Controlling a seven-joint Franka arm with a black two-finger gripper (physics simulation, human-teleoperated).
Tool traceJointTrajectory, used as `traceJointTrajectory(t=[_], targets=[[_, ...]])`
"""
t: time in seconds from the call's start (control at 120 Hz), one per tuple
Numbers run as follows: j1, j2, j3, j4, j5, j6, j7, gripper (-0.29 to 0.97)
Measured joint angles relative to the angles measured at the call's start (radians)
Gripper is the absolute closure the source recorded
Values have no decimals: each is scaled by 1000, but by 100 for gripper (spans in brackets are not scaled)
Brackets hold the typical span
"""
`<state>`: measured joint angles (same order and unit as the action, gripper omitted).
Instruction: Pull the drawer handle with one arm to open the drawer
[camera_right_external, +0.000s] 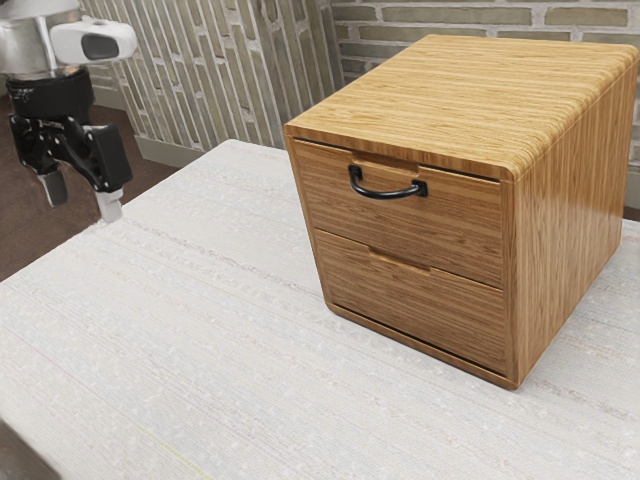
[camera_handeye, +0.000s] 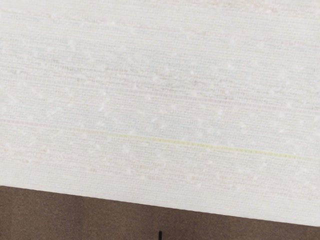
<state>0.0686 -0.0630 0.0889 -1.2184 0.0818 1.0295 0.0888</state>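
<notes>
the drawer handle (camera_right_external: 387, 187) is a slim black bar, bowed downward in a shallow curve. both its ends are fixed high on the front of the top drawer (camera_right_external: 420, 235), just under a small recess cut into that drawer's upper edge.

nearest in the exterior view lies the table (camera_right_external: 200, 370), a broad white top with a fine woven grain. on it, toward the exterior view's right, stands the cabinet (camera_right_external: 565, 190), a boxy piece in striped light-brown wood with rounded corners. its nearest part is the lower drawer (camera_right_external: 430, 305), a plain wooden front with a shallow notch at its top edge. above it comes the top drawer with the handle. both fronts lie level with the cabinet's front face, thin dark seams around them, so both drawers look closed. the grain runs lengthwise across the fronts and over the cabinet's flat top.

farther back, at the exterior view's left, the gripper (camera_right_external: 80, 197) hangs from the white arm above the table's edge, well apart from the cabinet and the handle. its two fingers (camera_right_external: 108, 205) point down and stand spread apart, holding nothing.

in the wrist view the white table top lies under the hand, crossed by a thin yellow line (camera_handeye: 210, 146), and its edge meets the brown floor (camera_handeye: 75, 215).

farthest back in the exterior view are a wall of grey slats (camera_right_external: 220, 70) and a brick wall (camera_right_external: 450, 20).
</notes>
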Motion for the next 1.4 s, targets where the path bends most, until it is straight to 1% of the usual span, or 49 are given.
traceJointTrajectory(t=[0.117, 0.208, 0.267, 0.308, 0.392, 0.492, 0.592, 0.767, 0.95, 1.058, 1.15, 1.2, 1.25, 1.325, 1.4], targets=[[-65, 2, -4, -6, -18, 129, 11, 0], [-61, 3, -7, -12, -23, 214, 65, 0], [-43, -3, -18, -50, -59, 308, 167, 0], [-31, -34, -40, -131, -90, 396, 257, 0], [-56, -100, -62, -264, -129, 562, 419, 0], [-96, -207, -81, -345, -137, 695, 594, 0], [-128, -221, -88, -401, -140, 788, 759, 0], [-139, -192, -117, -426, -132, 892, 1001, 0], [-139, -192, -128, -489, -112, 1011, 1182, 0], [-140, -247, -130, -532, -108, 1022, 1265, 0], [-140, -305, -130, -605, -108, 1017, 1323, 0], [-140, -311, -132, -642, -111, 1019, 1351, 0], [-143, -311, -153, -662, -121, 1028, 1375, 0], [-146, -302, -186, -666, -142, 1045, 1406, 0], [-147, -281, -197, -657, -160, 1061, 1433, 0]])
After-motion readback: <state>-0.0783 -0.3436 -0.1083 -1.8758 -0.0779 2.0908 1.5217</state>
